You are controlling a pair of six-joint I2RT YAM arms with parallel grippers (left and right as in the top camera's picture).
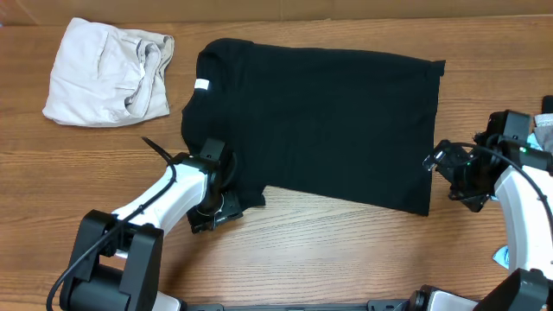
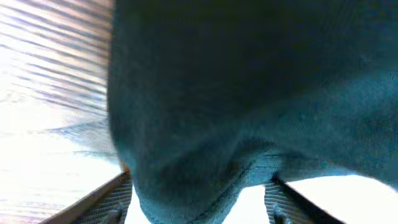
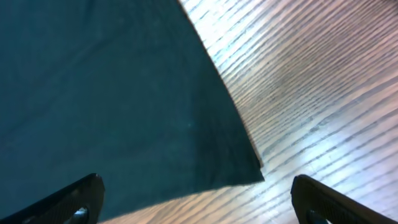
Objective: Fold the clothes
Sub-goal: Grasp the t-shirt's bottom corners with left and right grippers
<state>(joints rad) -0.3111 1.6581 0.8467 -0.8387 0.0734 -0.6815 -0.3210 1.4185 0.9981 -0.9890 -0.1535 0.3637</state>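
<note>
A large black T-shirt [image 1: 320, 121] with a small white label [image 1: 202, 84] at its collar lies spread flat on the wooden table. My left gripper [image 1: 223, 197] is at its lower-left sleeve. In the left wrist view the fingers [image 2: 196, 202] are apart, with a fold of the dark fabric [image 2: 249, 93] between them. My right gripper [image 1: 442, 164] is just beyond the shirt's right hem. In the right wrist view it is open [image 3: 196, 190] and empty, above the shirt's corner [image 3: 112, 93] and bare wood.
An off-white garment [image 1: 104, 73] lies crumpled at the back left of the table [image 1: 328, 242]. A bit of light-blue fabric [image 1: 546, 130] shows at the right edge, behind the right arm.
</note>
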